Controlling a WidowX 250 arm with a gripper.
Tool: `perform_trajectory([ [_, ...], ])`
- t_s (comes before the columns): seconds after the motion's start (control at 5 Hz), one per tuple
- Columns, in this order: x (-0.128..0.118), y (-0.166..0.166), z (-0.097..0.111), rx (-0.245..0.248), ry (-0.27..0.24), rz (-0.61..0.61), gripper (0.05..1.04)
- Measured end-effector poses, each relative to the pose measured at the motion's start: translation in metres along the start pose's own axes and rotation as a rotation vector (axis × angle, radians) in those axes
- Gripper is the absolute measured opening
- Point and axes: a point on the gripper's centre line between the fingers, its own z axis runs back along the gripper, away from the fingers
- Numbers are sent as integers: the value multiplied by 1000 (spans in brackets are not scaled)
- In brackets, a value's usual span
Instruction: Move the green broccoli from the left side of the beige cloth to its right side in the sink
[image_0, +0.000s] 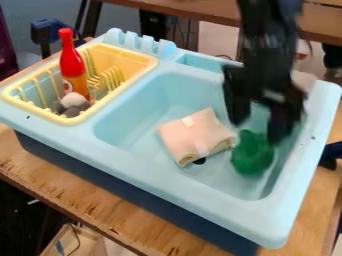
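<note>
The black gripper (257, 129) hangs over the right end of the light-blue toy sink (127, 142), its two fingers spread apart. Just beneath it is a green object (252, 156), rounded in outline, in the right part of the basin; I cannot tell whether the right fingertip touches it. To its left a folded pale-pink cloth (194, 136) lies on the basin floor, partly over a dark drain hole.
A yellow dish rack (75, 120) sits at the sink's left, holding a red bottle (71, 62) upright and a grey-and-white object (72, 104). The basin's raised walls surround the cloth and green object. Wooden table (87, 197) below.
</note>
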Motion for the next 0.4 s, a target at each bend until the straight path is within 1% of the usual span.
perform_trajectory([
  [0.2,-19,24,65,16,-66,73,1000],
  [0.4,-38,41,99,6,-112,83,1000],
])
